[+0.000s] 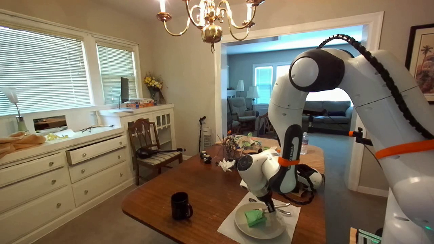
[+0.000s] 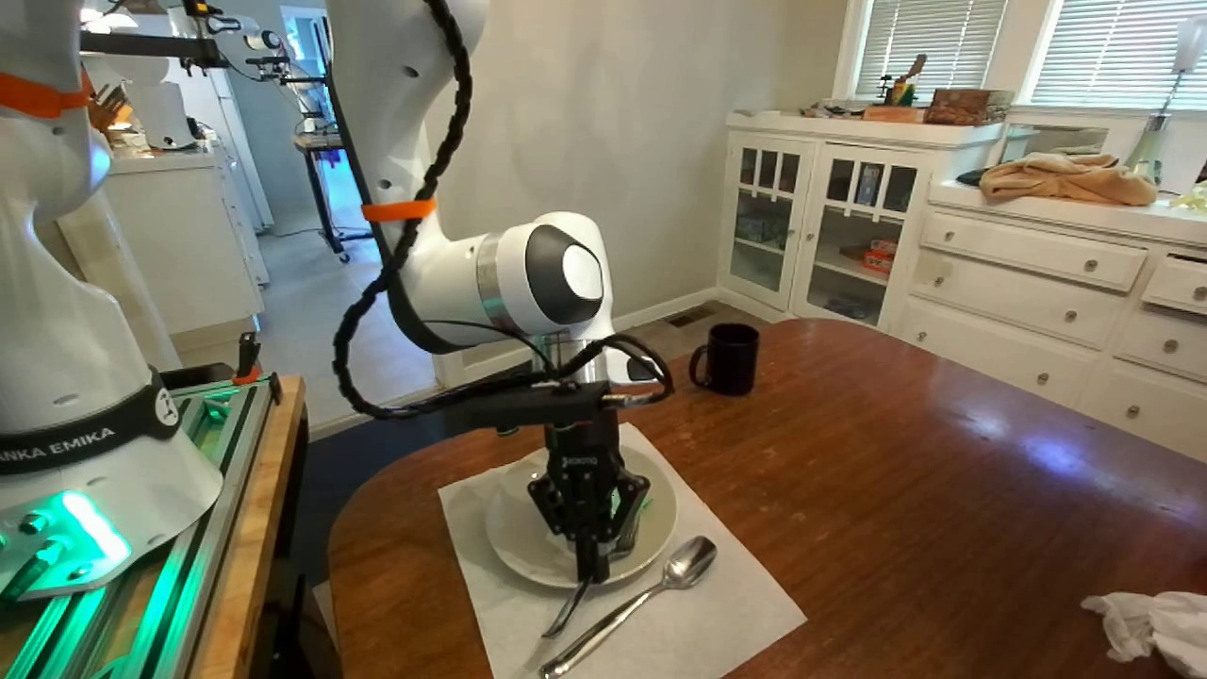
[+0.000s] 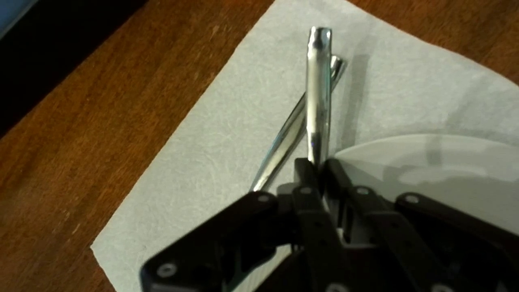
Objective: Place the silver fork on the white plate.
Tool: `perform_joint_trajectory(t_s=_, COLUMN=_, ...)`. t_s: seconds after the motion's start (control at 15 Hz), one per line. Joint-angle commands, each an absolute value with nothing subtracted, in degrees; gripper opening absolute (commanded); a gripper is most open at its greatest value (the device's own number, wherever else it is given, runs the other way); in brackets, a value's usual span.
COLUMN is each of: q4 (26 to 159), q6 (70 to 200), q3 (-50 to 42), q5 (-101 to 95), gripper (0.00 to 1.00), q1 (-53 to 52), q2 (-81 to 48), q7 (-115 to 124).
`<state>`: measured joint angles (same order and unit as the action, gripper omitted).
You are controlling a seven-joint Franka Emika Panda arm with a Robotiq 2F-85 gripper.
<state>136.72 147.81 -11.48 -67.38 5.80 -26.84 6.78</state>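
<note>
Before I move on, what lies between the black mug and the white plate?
From the black mug to the white plate there is wooden tabletop, then a strip of pale placemat; this shows in an exterior view.

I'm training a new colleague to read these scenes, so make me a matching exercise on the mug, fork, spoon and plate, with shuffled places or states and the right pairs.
Things:
1. mug
2. fork
3. spoon
4. plate

Places or states:
A. held in the pincer
B. has a green square on it
C. stands directly on the wooden table
D. lies on the white sheet, beside the plate

Pairs: 1-C, 2-A, 3-D, 4-B
</note>
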Motion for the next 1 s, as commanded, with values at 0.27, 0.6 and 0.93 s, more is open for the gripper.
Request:
perform_joint_trajectory(t_s=0.27, q4=136.9, q6=147.6, q3=-10.7, q5=-67.6, gripper=0.68, q1=6.9, q2=-26.1, q7=8.4)
perform_joint_trajectory(t_s=0.6, q4=139.2, q6=147.7, q3=-9.7, q5=-62.5, gripper=1.0, q1=8.9, q2=-20.9, q7=5.1)
perform_joint_trajectory(t_s=0.93, q4=144.0, q6=144.9, q3=-6.5, q5=-40.0, gripper=1.0, q1=14.7, q2=-11.2, q7=-8.7)
